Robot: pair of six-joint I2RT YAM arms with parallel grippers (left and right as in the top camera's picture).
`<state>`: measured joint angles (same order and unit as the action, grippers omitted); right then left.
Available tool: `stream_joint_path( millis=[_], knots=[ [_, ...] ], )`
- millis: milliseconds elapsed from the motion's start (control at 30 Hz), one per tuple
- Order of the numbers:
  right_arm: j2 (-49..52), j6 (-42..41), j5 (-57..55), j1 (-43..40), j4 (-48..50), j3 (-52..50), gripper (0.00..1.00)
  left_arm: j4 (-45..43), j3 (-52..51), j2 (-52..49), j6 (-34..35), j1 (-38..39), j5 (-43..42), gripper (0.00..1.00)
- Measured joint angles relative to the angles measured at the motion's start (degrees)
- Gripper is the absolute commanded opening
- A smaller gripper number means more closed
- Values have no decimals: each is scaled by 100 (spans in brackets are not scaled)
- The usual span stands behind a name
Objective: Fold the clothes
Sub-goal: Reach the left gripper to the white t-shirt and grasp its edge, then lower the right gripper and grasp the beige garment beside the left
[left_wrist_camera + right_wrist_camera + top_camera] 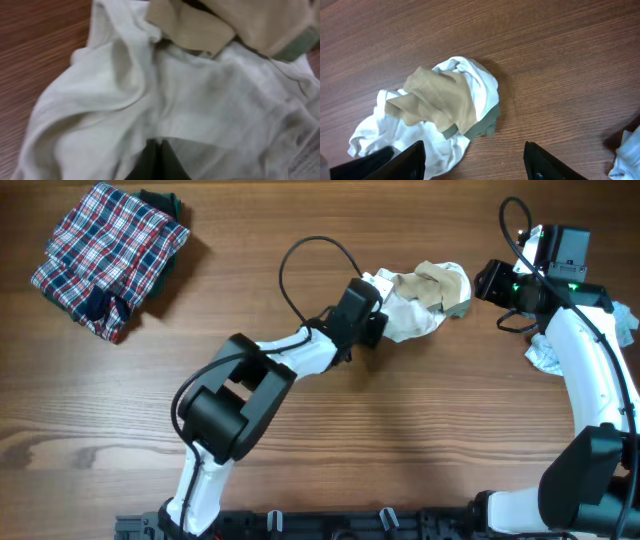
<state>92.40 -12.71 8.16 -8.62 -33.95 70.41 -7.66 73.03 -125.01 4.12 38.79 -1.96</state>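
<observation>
Left fingers [148, 165] tight on top [410, 318] — lengthwise left-right

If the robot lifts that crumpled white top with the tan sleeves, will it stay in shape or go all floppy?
Probably floppy: the crumpled cream-white top with tan sleeves lies in soft wrinkles, so it should sag and dangle. It looks thin, so likely light. Pushed, it would probably bunch up rather than slide.
</observation>
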Motion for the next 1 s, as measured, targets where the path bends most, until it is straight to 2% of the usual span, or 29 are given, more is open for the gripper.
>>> stream_joint_path(
  millis=[333,533,700,867,1000],
  knots=[
    [0,15,-2,0,-59,0,64,264,9,87,85,-479,22,4],
    [0,15,-2,0,-83,0,61,1427,164,334,85,-837,107,4],
    [0,17,92,37,-168,0,59,2787,236,627,85,-1091,173,4],
    [0,133,205,470,-166,0,60,3773,284,782,85,-1143,219,4],
    [0,522,236,931,-13,0,61,4124,306,822,85,-1143,240,4]
  ],
)
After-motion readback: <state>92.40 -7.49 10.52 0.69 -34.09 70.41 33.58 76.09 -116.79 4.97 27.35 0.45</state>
